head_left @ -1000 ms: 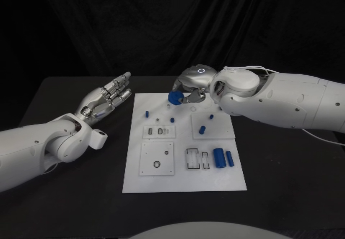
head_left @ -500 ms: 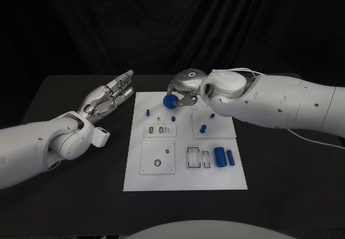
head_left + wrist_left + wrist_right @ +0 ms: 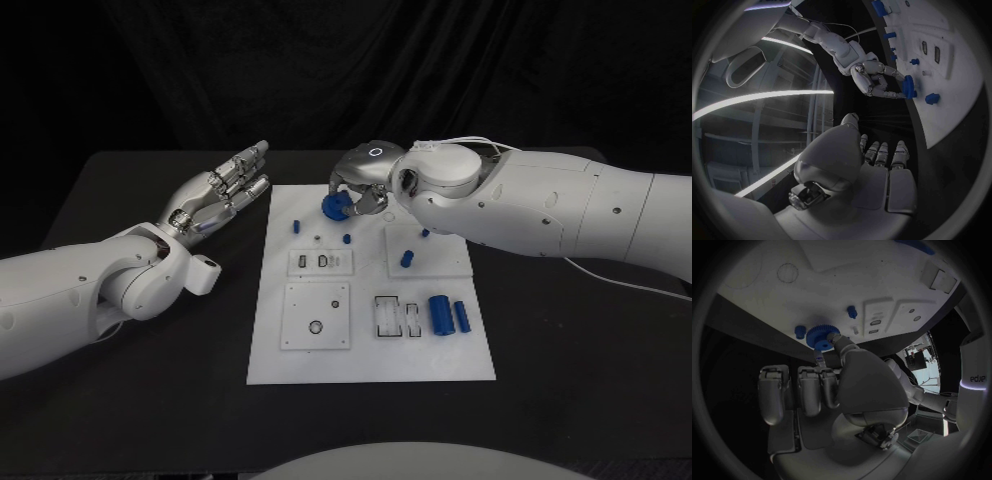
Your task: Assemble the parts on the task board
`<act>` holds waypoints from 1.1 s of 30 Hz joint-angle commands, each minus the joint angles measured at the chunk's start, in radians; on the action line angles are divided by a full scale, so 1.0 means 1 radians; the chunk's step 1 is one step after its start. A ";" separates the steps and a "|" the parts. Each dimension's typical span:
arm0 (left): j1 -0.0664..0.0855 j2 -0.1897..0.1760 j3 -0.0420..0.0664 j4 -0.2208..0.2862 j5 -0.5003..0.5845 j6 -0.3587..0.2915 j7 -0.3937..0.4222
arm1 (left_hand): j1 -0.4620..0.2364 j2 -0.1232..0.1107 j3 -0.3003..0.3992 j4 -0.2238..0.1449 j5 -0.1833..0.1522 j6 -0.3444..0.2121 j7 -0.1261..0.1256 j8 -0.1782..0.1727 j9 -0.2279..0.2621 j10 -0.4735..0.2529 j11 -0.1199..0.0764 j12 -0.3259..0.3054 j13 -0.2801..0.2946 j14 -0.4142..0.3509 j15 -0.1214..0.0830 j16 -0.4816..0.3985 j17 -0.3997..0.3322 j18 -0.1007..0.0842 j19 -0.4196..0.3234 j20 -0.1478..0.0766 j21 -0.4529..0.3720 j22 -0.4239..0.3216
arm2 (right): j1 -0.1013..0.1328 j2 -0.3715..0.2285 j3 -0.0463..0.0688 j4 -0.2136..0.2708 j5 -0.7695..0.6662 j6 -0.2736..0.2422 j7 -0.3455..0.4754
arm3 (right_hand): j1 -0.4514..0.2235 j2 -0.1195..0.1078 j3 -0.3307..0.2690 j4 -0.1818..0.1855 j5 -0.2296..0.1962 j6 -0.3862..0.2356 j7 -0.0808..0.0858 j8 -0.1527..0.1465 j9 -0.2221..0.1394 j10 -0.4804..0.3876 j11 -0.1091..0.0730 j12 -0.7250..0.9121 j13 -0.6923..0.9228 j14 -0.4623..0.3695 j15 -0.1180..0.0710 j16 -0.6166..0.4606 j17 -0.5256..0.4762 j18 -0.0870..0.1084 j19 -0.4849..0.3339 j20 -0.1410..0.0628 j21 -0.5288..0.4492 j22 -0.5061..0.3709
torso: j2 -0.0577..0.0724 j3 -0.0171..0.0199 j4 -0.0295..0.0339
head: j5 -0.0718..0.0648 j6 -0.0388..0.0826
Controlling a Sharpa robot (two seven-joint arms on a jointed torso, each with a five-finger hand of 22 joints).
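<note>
Right hand [image 3: 364, 185] is seen over the far end of the task board [image 3: 372, 350], with a small blue gear [image 3: 336, 207] pinched at its fingertips; the toothed rim is easiest to make out from the right wrist view, where the gear [image 3: 823, 336] is held just off the white plate. Left hand [image 3: 216, 195] is kept above the black tabletop [image 3: 577, 340] just beside the board's left edge, palm facing inward, fingers stretched out flat and nothing held. On the board itself, a short blue peg [image 3: 296, 227] and another [image 3: 348, 239] are stood near the gear, a blue piece [image 3: 407, 261] is sat on the right-hand square plate, and two blue cylinders [image 3: 450, 316] are laid side by side further toward the near end.
</note>
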 commanded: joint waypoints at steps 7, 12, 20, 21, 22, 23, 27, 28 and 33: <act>0.002 0.004 0.001 -0.002 -0.003 0.017 0.121 | 0.011 0.001 0.006 -0.001 0.006 0.003 0.006 0.003 0.001 0.001 0.004 -0.002 0.000 0.002 0.008 -0.004 -0.001 0.017 0.000 0.010 -0.002 0.000 | -0.010 0.019 0.001 -0.019 -0.006 0.060 -0.039 | -0.017 -0.012 0.041 0.004 -0.025 -0.053 -0.016 -0.025 0.218 0.106 0.007 0.005 0.263 0.105 0.005 0.003 0.263 0.000 0.089 0.009 -0.023 0.252 | 0.000 -0.0003 0.0013 | 0.001 -0.006; 0.002 0.004 0.001 -0.003 -0.003 0.018 0.120 | 0.011 0.001 0.006 -0.001 0.006 0.003 0.006 0.003 0.001 0.001 0.004 -0.002 0.000 0.002 0.008 -0.004 -0.001 0.017 0.000 0.010 -0.002 0.000 | -0.014 0.021 0.001 -0.023 -0.006 0.076 -0.045 | -0.020 -0.018 0.053 0.004 -0.031 -0.071 -0.016 -0.049 0.200 0.106 0.006 0.005 0.263 0.105 0.006 0.003 0.263 0.001 0.087 0.009 -0.026 0.251 | 0.000 -0.0001 0.0001 | 0.004 -0.008; 0.002 0.004 0.001 -0.004 -0.003 0.020 0.118 | 0.011 0.002 0.007 -0.001 0.006 0.003 0.008 0.003 0.001 0.001 0.005 -0.002 0.000 0.002 0.008 -0.004 -0.001 0.017 0.000 0.011 -0.002 0.000 | -0.017 0.018 0.001 -0.024 -0.006 0.079 -0.050 | -0.020 -0.018 0.054 0.004 -0.031 -0.073 -0.016 -0.051 0.198 0.106 0.006 0.005 0.263 0.105 0.006 0.003 0.263 0.002 0.087 0.009 -0.027 0.250 | 0.000 0.0004 -0.0005 | 0.005 -0.010; 0.002 0.004 0.001 -0.004 -0.003 0.021 0.118 | 0.011 0.002 0.007 -0.001 0.006 0.003 0.008 0.003 0.001 0.001 0.005 -0.002 0.000 0.002 0.008 -0.004 -0.001 0.017 0.000 0.011 -0.002 0.000 | -0.017 0.018 0.001 -0.024 -0.006 0.079 -0.051 | -0.018 -0.018 0.057 0.003 -0.030 -0.073 -0.016 -0.053 0.196 0.106 0.006 0.005 0.263 0.105 0.006 0.003 0.263 0.002 0.087 0.009 -0.027 0.250 | 0.000 0.0004 -0.0005 | 0.005 -0.010; 0.002 0.004 0.001 -0.004 -0.003 0.021 0.118 | 0.011 0.002 0.007 -0.001 0.006 0.003 0.008 0.003 0.001 0.001 0.005 -0.002 0.000 0.002 0.008 -0.004 -0.001 0.017 0.000 0.011 -0.002 0.000 | -0.017 0.017 0.001 -0.024 -0.006 0.078 -0.051 | -0.018 -0.018 0.057 0.003 -0.030 -0.073 -0.016 -0.053 0.196 0.106 0.006 0.005 0.263 0.105 0.006 0.003 0.263 0.002 0.087 0.009 -0.027 0.250 | 0.000 0.0004 0.0000 | 0.005 -0.011; 0.002 0.004 0.001 -0.005 -0.003 0.021 0.118 | 0.011 0.002 0.007 -0.001 0.006 0.003 0.008 0.003 0.001 0.001 0.005 -0.002 0.000 0.002 0.008 -0.004 -0.001 0.017 0.000 0.011 -0.002 0.000 | -0.017 0.016 0.001 -0.024 -0.006 0.077 -0.052 | -0.017 -0.018 0.059 0.002 -0.029 -0.074 -0.016 -0.054 0.194 0.106 0.006 0.005 0.263 0.105 0.006 0.003 0.263 0.002 0.086 0.009 -0.028 0.250 | 0.000 0.0004 0.0000 | 0.005 -0.011; 0.002 0.004 0.001 -0.006 -0.003 0.022 0.117 | 0.011 0.002 0.007 -0.001 0.006 0.003 0.009 0.003 0.001 0.000 0.006 -0.002 -0.001 0.002 0.009 -0.004 -0.001 0.017 0.000 0.011 -0.001 0.000 | -0.018 0.014 0.001 -0.025 -0.006 0.073 -0.054 | -0.017 -0.024 0.069 -0.001 -0.029 -0.098 -0.015 -0.062 0.176 0.106 0.006 0.005 0.263 0.105 0.006 0.003 0.263 0.002 0.086 0.009 -0.029 0.250 | 0.000 0.0005 -0.0002 | 0.005 -0.011; 0.002 0.004 0.001 -0.006 -0.003 0.022 0.117 | 0.011 0.002 0.007 -0.001 0.006 0.003 0.009 0.003 0.001 0.000 0.006 -0.002 -0.001 0.002 0.009 -0.004 -0.001 0.017 0.000 0.011 -0.001 0.000 | -0.018 0.014 0.001 -0.025 -0.006 0.072 -0.055 | -0.016 -0.025 0.071 -0.002 -0.029 -0.103 -0.016 -0.062 0.173 0.106 0.006 0.005 0.263 0.105 0.006 0.003 0.263 0.003 0.085 0.009 -0.030 0.249 | 0.000 0.0006 -0.0004 | 0.005 -0.012; 0.002 0.004 0.001 -0.007 -0.003 0.023 0.116 | 0.011 0.002 0.007 -0.001 0.006 0.003 0.009 0.003 0.001 0.000 0.006 -0.002 -0.001 0.002 0.009 -0.004 -0.001 0.017 0.000 0.011 -0.001 0.000 | -0.019 0.012 0.001 -0.026 -0.006 0.059 -0.055 | -0.017 -0.023 0.076 -0.001 -0.026 -0.109 -0.016 -0.062 0.167 0.106 0.006 0.005 0.263 0.105 0.006 0.003 0.263 0.003 0.084 0.009 -0.032 0.249 | 0.000 0.0004 0.0003 | 0.006 -0.014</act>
